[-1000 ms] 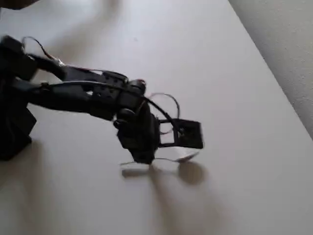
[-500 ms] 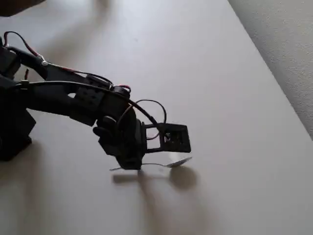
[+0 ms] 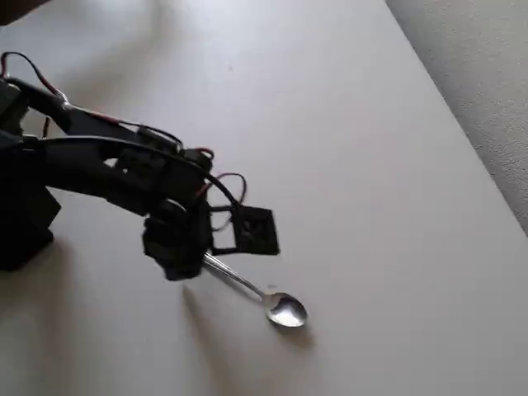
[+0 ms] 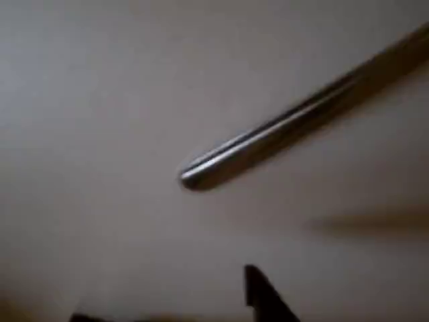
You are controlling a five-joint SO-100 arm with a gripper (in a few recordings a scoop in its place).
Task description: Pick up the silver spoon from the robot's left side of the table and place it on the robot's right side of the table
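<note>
One camera hangs above me and looks down at a slant across the table [image 3: 346,124], taking in most of my arm and the floor [image 3: 478,74] past the table's edge. The other rides my wrist, close over the tabletop. Both share the silver spoon [image 3: 256,290] handle [image 4: 281,127].

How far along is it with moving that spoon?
Nothing looks in hand: the silver spoon lies flat on the table, with its handle end by the gripper but clear of the fingertip in the wrist view. The spoon was held earlier and has just been set down.
</note>
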